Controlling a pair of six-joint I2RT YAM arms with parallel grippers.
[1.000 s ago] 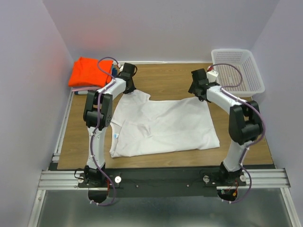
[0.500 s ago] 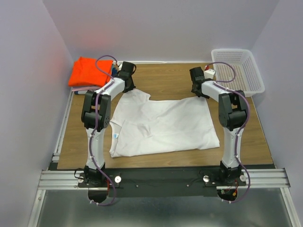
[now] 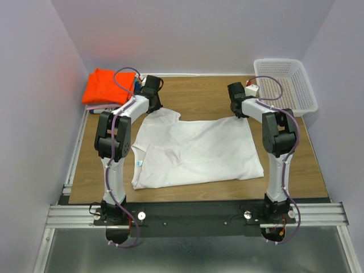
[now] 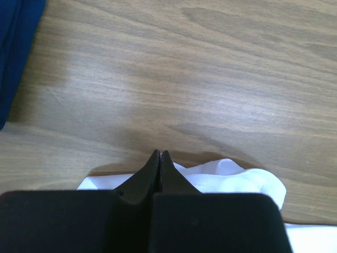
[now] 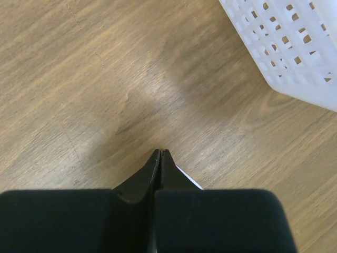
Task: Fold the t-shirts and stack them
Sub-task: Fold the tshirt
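Observation:
A plain white t-shirt (image 3: 193, 151) lies spread on the wooden table, its small label near the left edge. My left gripper (image 3: 153, 106) is at the shirt's far left corner. In the left wrist view that gripper (image 4: 159, 153) is shut, and white cloth (image 4: 253, 179) bunches round its fingers. At the far right corner, my right gripper (image 3: 239, 114) is also shut (image 5: 160, 152), with a sliver of the white shirt (image 5: 190, 180) at its tip. A folded orange t-shirt (image 3: 105, 85) sits at the back left, and a dark blue one (image 4: 16, 47) shows beside it.
A white mesh basket (image 3: 282, 61) stands at the back right, close to the right gripper (image 5: 295, 47). Bare wood (image 3: 199, 94) lies between the two grippers beyond the shirt. Walls enclose the table on the left, back and right.
The right gripper moved down to the shirt's far right corner and its jaws went from open to shut. The left gripper stayed shut at the left corner.

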